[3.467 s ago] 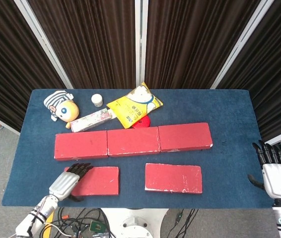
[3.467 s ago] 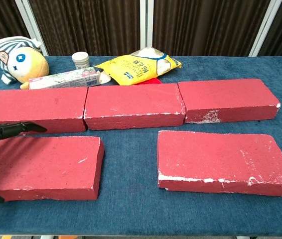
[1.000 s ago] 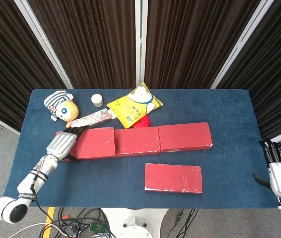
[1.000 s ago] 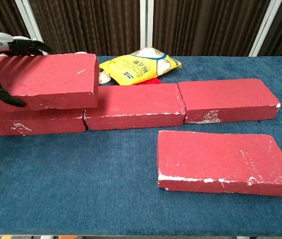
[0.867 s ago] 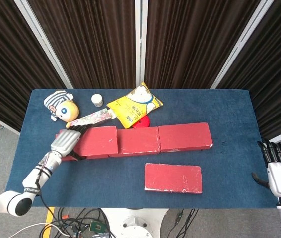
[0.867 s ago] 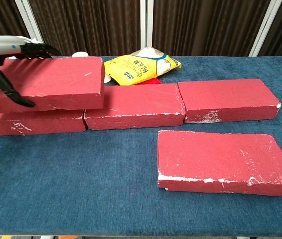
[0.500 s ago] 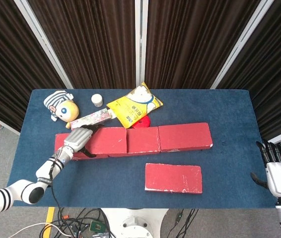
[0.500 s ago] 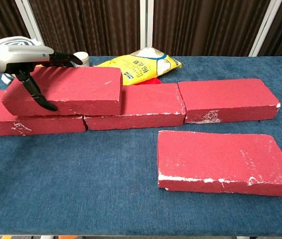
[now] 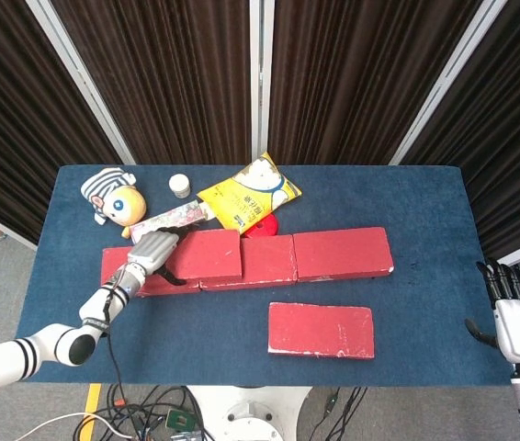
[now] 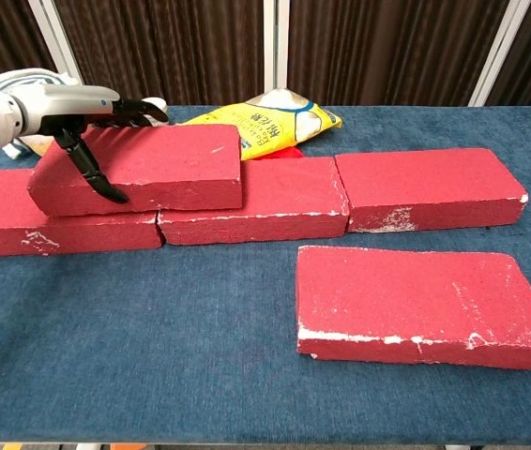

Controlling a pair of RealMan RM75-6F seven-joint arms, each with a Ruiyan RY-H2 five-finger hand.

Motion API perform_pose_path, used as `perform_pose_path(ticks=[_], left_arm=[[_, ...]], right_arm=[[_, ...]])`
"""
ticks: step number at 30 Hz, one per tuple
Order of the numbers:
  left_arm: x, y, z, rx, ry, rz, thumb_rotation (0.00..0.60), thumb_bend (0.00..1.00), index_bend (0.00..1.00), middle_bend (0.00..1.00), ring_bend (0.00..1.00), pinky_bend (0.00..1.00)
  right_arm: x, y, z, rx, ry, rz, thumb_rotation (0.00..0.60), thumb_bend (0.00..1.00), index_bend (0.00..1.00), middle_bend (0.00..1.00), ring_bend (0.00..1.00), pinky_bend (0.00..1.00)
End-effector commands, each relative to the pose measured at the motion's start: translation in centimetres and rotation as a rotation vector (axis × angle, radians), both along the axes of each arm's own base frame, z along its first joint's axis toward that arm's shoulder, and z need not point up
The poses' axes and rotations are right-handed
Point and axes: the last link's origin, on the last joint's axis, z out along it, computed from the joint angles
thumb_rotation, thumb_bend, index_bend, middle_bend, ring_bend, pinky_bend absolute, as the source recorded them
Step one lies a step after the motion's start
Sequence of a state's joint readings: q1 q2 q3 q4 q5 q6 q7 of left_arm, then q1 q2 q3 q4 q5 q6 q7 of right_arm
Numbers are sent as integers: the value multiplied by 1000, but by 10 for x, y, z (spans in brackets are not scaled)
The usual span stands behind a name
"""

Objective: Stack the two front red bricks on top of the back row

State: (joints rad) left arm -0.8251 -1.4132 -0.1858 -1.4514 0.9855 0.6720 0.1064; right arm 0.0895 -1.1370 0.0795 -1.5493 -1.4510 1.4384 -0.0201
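Observation:
My left hand (image 9: 151, 251) (image 10: 78, 117) grips the left end of a red brick (image 9: 207, 254) (image 10: 153, 167), thumb on its front face and fingers over the top. That brick lies on the back row (image 9: 338, 253) (image 10: 425, 186), straddling the seam between the left and middle bricks. The other front red brick (image 9: 321, 329) (image 10: 420, 301) lies flat on the blue table, front right of centre. My right hand (image 9: 515, 322) hangs past the table's right edge with fingers apart, holding nothing; only the head view shows it.
Behind the row are a yellow snack bag (image 9: 247, 195) (image 10: 258, 120), a striped plush toy (image 9: 113, 197), a small white jar (image 9: 180, 186) (image 10: 151, 109), a flowered box (image 9: 170, 221) and a red disc (image 9: 265, 227). Dark curtains stand behind the table.
My left hand lifted the front left brick from the table onto the back row, then carried it steadily rightward along the row's top. The right hand barely moved.

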Motion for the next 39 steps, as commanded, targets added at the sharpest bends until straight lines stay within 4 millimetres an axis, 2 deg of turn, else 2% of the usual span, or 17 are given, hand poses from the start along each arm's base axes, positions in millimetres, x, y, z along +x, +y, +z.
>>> perform_pose_path(ticks=[1, 13, 24, 39], left_arm=[[2, 0, -4, -5, 5, 3, 600, 38, 37, 144, 261, 233], [7, 1, -11, -8, 6, 14, 600, 38, 37, 144, 260, 233], [14, -2, -5, 0, -2, -2, 600, 38, 38, 144, 260, 233], [13, -8, -11, -15, 3, 11, 600, 37, 37, 144, 260, 233]], right_arm=[[1, 0, 1, -4, -7, 5, 600, 138, 0, 0, 0, 0], [6, -3, 0, -5, -17, 6, 600, 138, 0, 0, 0, 0], [5, -4, 0, -10, -16, 0, 600, 138, 0, 0, 0, 0], [3, -5, 0, -6, -18, -9, 600, 139, 0, 0, 0, 0]])
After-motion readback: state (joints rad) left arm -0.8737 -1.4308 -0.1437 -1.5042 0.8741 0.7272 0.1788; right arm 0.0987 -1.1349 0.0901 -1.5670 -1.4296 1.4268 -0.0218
